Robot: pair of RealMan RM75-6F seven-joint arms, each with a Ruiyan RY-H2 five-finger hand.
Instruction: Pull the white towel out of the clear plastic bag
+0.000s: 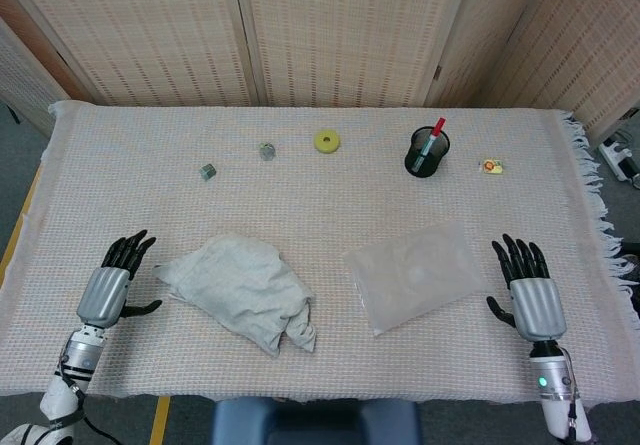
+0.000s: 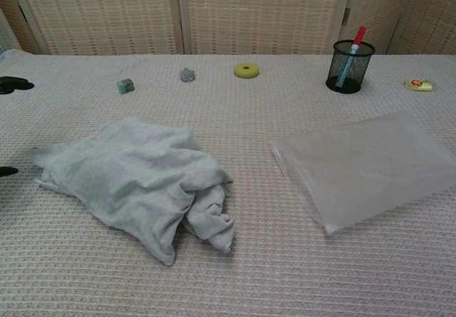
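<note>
Behind, pen cup (image 1: 428,152) stands near yellow ring (image 1: 327,142).

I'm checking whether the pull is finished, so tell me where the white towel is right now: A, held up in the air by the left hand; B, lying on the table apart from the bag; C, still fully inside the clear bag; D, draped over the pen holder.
B: the white towel lies crumpled on the table, with bare cloth between it and the flat clear plastic bag.

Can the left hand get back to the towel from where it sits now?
Probably yes. The left hand is open above the table just beside the white towel, apart from its near edge, with nothing between them. The clear plastic bag lies well off to the other side.
</note>
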